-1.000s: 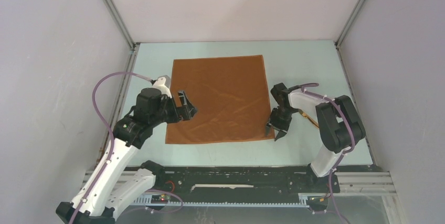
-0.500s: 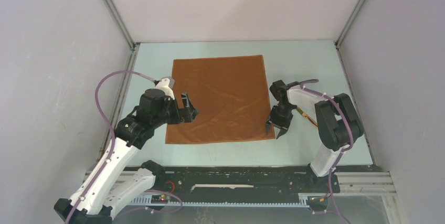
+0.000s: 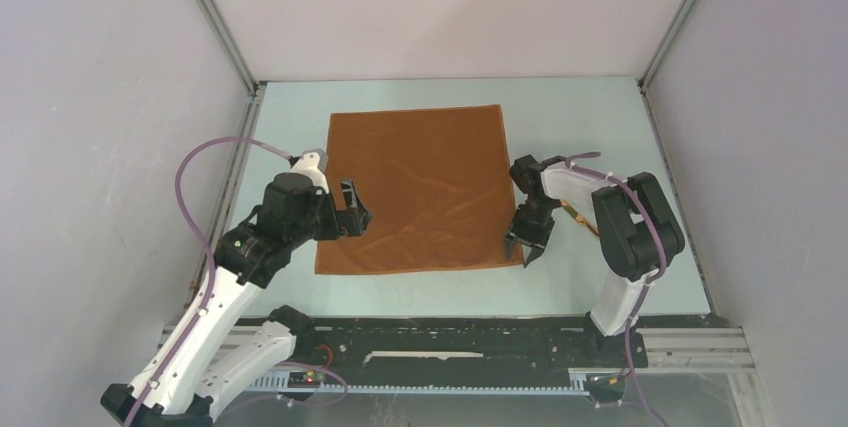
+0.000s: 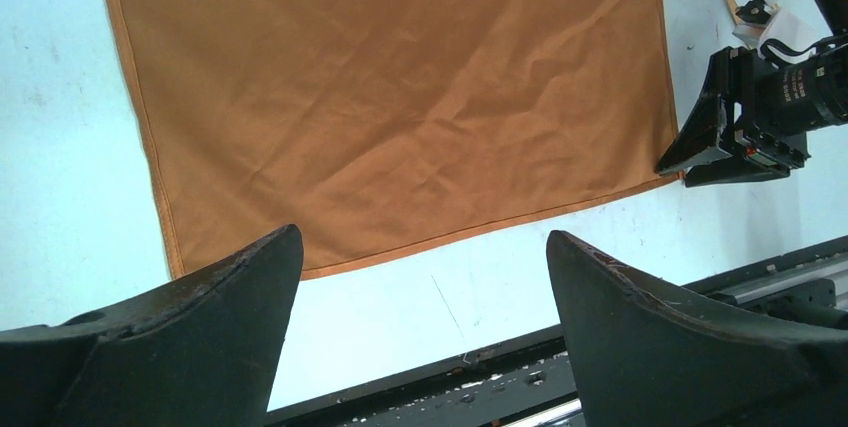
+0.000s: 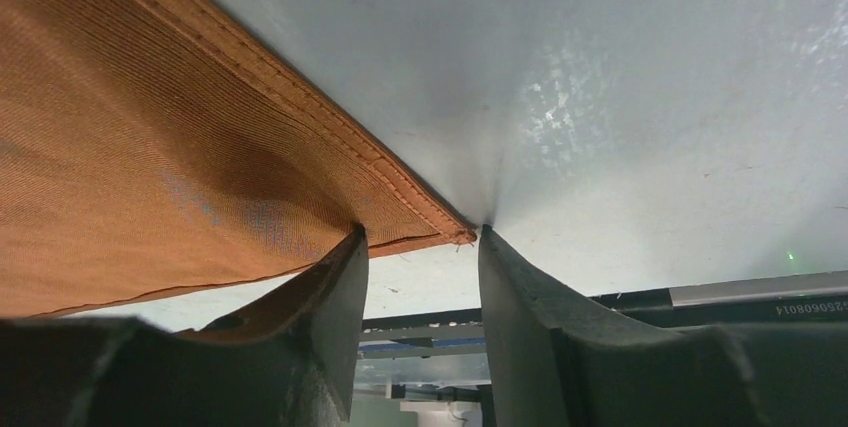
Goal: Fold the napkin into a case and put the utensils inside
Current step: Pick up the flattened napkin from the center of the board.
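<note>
The rust-orange napkin (image 3: 420,187) lies flat and unfolded on the pale table, lightly creased (image 4: 400,87). My left gripper (image 3: 352,209) hovers over its near-left part, wide open and empty (image 4: 422,237). My right gripper (image 3: 525,247) points down at the near-right corner. Its jaws stand partly open astride that corner (image 5: 421,232): one finger rests on the cloth (image 5: 150,147), the other on the bare table. The corner is not pinched. A bit of the golden utensils (image 3: 582,217) shows to the right of the napkin, mostly hidden behind my right arm.
The black rail (image 3: 450,337) with both arm bases runs along the near edge. Grey walls and metal posts close in the table (image 3: 580,117) at the back and on both sides. Bare table lies behind and to the right of the napkin.
My left gripper has barely moved over the napkin. My right gripper has stayed at the near-right corner, its arm shifting a little left.
</note>
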{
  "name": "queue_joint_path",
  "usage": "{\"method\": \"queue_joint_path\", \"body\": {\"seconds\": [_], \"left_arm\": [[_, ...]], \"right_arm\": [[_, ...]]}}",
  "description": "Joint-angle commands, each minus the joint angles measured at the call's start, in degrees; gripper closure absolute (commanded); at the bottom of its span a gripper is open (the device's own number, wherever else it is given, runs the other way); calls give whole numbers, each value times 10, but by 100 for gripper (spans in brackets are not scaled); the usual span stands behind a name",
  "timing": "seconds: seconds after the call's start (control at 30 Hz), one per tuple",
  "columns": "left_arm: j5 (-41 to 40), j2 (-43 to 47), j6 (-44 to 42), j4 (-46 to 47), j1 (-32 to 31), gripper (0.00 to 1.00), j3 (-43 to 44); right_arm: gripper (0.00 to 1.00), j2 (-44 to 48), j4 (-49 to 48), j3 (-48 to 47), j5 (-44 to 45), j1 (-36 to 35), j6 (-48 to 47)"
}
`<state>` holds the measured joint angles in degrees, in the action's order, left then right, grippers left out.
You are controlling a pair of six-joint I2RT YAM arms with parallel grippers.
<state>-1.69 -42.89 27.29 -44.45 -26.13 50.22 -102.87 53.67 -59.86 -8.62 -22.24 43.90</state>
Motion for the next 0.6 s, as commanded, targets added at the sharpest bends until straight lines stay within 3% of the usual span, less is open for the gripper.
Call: {"method": "queue_joint_path", "body": {"seconds": [0.0,0.23,0.37,0.5,0.57], "left_arm": [[-16,9,-17,-7,-5,0,29],[-23,10,-6,-6,-5,0,16],[-33,8,20,-8,-3,0,-2],[-69,8,76,-27,3,0,-22],[-95,6,116,-44,10,0,-34]], "right_arm": [[50,-18,-11,-8,44,-4,8],[65,3,-26,7,58,-4,16],[79,28,-33,18,60,-7,19],[100,50,-43,23,55,-11,22],[100,62,-47,23,60,-19,20]]}}
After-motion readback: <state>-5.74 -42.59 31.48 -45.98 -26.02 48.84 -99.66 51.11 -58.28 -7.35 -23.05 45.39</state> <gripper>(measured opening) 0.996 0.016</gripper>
